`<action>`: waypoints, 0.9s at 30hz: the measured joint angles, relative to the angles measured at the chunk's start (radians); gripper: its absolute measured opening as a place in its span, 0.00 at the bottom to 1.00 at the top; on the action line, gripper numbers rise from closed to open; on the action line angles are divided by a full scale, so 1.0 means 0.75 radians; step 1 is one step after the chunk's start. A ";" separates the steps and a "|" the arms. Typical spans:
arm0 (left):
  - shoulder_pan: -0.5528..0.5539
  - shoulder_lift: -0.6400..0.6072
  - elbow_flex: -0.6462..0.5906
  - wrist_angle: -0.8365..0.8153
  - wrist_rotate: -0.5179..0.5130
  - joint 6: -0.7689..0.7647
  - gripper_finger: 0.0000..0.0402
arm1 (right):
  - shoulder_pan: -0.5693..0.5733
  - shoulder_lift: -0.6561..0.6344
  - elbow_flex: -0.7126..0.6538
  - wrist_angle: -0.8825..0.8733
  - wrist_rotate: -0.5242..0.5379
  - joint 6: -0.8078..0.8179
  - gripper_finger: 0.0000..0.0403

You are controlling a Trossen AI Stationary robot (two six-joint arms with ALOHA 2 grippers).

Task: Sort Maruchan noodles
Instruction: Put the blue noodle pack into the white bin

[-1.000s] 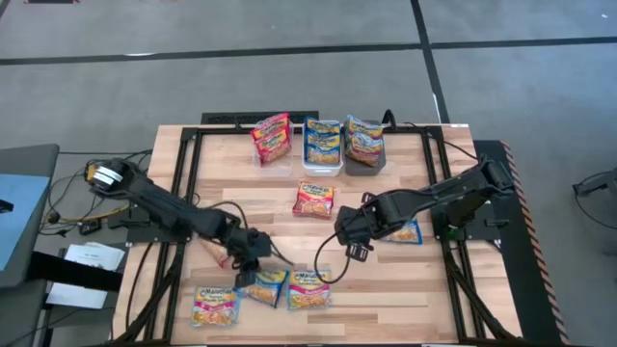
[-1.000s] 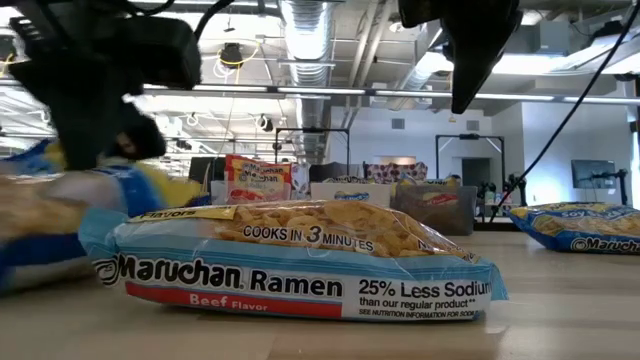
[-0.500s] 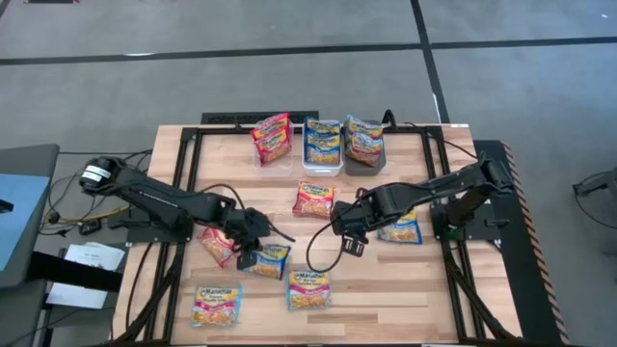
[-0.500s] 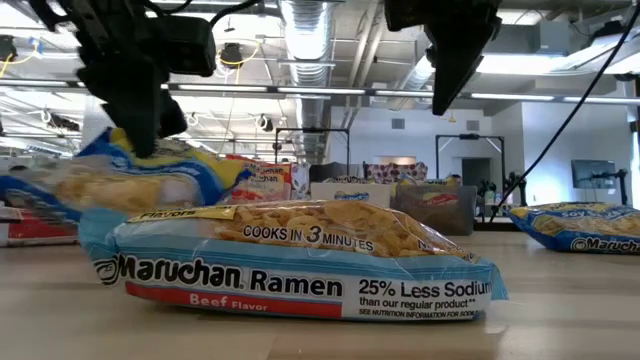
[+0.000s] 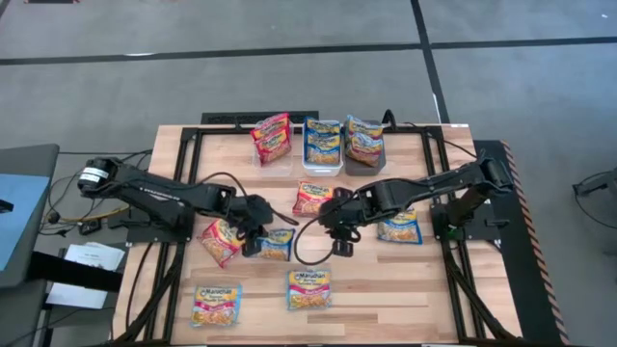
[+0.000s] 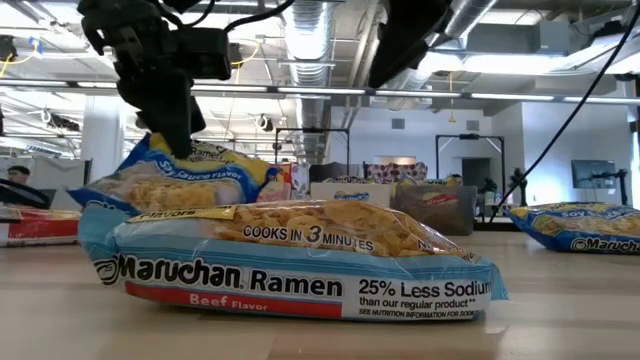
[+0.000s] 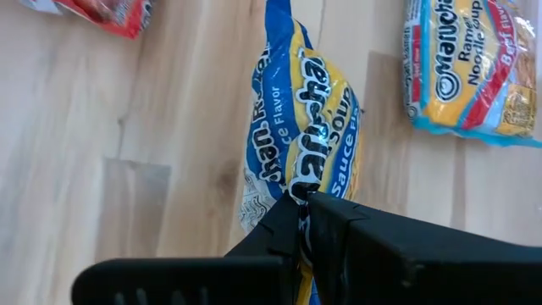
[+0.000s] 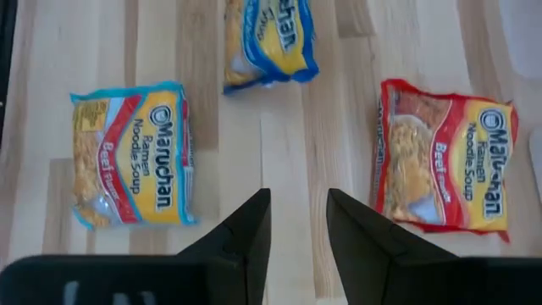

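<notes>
My left gripper (image 5: 254, 233) is shut on a blue Maruchan packet (image 5: 276, 245), which also shows in the low view (image 6: 185, 178). My right gripper (image 8: 296, 216) hangs open above bare wood near the table's middle (image 5: 339, 231), with nothing between its fingers. Loose packets lie flat on the table: a red one (image 5: 220, 241) beside my left gripper, a red one (image 5: 313, 198) at the middle, a blue one (image 5: 398, 228) at the right, and two (image 5: 308, 289) (image 5: 217, 304) near the front edge. My left gripper pinches the blue packet's crimped end edge (image 7: 298, 188) between its two fingers. The fingers slant down from the table's left side. The packet hangs tilted below and beyond the fingers. I cannot tell whether its lower end (image 6: 110, 195) touches the table.
Three small bins stand side by side at the far edge: one with a red packet (image 5: 272, 138), a white one with blue packets (image 5: 323, 145) and a dark grey one with packets (image 5: 364, 142). A black cable loops over the wood (image 5: 307, 253) between the grippers.
My left gripper has carried the blue packet up from the front packets, toward the far edge and a little right; the packet now hangs from it. My right gripper has moved toward the table's left and turned at the wrist.
</notes>
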 joint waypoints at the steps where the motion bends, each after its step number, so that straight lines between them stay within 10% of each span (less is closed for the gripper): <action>1: 0.008 0.000 0.000 -0.001 0.000 0.016 0.00 | -0.003 0.000 0.000 0.005 0.002 -0.002 0.36; 12: 0.094 0.000 0.000 0.092 0.004 0.159 0.00 | -0.043 0.058 -0.001 0.104 0.023 -0.042 0.51; 27: 0.097 -0.001 0.001 0.168 0.013 0.214 0.00 | -0.086 0.211 0.000 0.459 0.032 -0.195 0.46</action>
